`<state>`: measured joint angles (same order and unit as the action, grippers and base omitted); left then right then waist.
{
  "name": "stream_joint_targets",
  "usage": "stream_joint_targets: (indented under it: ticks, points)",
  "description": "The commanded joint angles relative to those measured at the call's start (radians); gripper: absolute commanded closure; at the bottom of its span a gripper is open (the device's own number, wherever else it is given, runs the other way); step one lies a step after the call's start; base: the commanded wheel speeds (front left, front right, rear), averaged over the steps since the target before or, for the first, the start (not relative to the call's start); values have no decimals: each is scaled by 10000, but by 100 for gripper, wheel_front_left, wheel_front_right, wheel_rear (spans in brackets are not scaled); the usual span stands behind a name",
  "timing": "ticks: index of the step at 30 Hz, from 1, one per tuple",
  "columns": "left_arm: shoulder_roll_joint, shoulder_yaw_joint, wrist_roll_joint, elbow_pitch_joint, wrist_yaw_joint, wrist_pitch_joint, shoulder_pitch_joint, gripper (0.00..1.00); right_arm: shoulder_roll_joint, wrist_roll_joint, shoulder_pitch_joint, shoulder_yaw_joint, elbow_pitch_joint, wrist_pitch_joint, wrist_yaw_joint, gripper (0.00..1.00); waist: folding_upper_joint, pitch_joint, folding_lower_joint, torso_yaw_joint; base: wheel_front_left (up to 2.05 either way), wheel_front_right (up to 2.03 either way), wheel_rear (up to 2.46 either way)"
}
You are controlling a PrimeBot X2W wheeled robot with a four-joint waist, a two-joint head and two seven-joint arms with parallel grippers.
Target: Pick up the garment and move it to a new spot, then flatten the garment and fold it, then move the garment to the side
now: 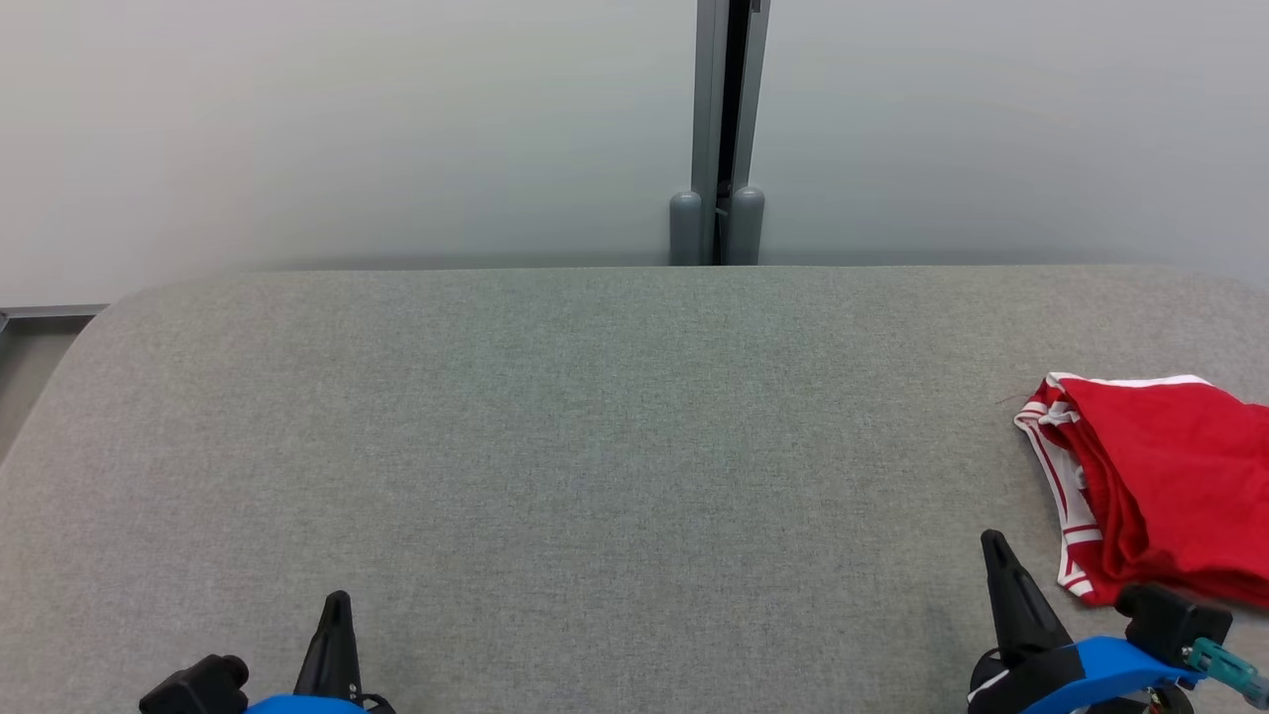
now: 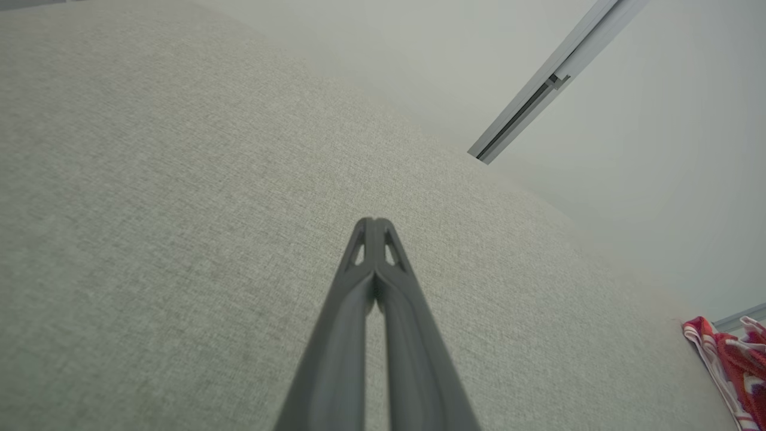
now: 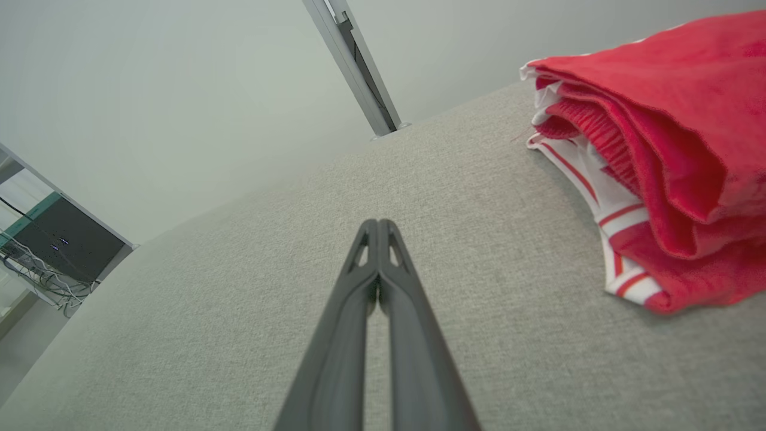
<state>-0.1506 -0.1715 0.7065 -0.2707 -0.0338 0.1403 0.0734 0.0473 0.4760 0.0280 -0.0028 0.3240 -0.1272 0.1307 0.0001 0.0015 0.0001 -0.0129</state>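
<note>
Both grippers are closed tip to tip with nothing between their fingers. The left gripper [image 1: 335, 620] sits low at the near left of the grey fabric-covered table [image 1: 595, 446], and the right gripper [image 1: 1001, 565] sits at the near right. The red garment [image 1: 1170, 476], trimmed in white stripes, lies as a layered stack at the table's right edge, partly cut off by the border of the head view. In the right wrist view it sits just beside the closed tips, to their right and slightly ahead, not touching them. It is well apart from the left gripper. Since the stack looks folded and already lies off to one side, I judge the task to be at its last step, done or nearly so. If the stack is instead waiting to be picked up, the next move calls for the right fingers to spread, swing right and come down over its near striped edge.
</note>
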Motion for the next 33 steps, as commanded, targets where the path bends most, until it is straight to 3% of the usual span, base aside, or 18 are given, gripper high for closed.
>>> stream_joint_targets:
  ticks: [1,33]
  points:
    - [14,175,344,153,94,-80,-376,100,21,447,225,-64,-207,81,0,100,-1,0,0,2,0,0,0]
    - [419,1290,3933,218,739,-1103,-1005,100,31,4946,509,-505,-477,1047,1,100,-1,5,0,40,0,0,0]
